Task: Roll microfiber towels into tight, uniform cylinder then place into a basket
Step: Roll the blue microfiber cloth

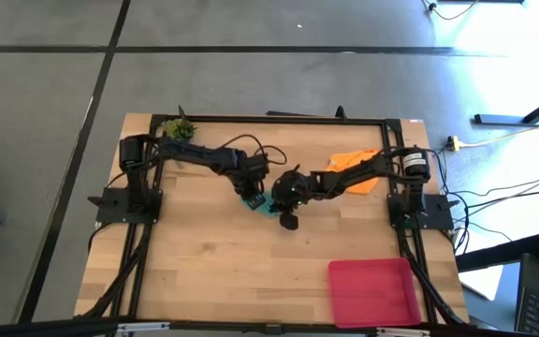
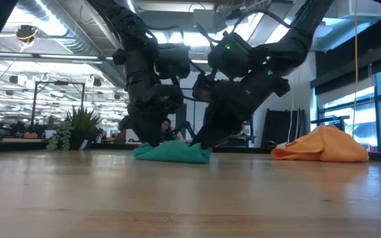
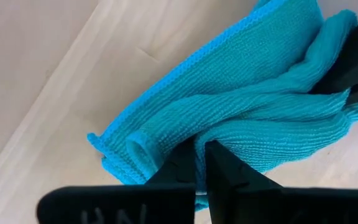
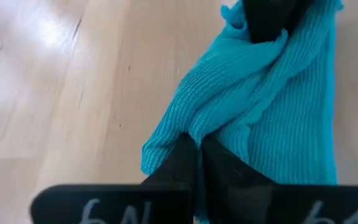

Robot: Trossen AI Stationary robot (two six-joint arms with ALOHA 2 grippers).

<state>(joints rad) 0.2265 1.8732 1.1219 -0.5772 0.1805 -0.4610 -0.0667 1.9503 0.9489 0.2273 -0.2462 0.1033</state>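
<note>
The rolling step looks to be in hand: near the table's centre, the left gripper (image 3: 197,165) and right gripper (image 4: 197,158) each pinch a fold of the bunched teal towel (image 1: 262,205), fingers pressed together. The orange towel (image 1: 356,168) waits at two o'clock, the basket (image 1: 374,292) at five. Next, both likely need to turn the cloth evenly.

Two black jointed arms (image 1: 215,157) trailing black cables, tapered fingers (image 3: 229,177).

Overhead, table-level, 2 wrist cams; all share teal towel (image 1: 268,208).
</note>
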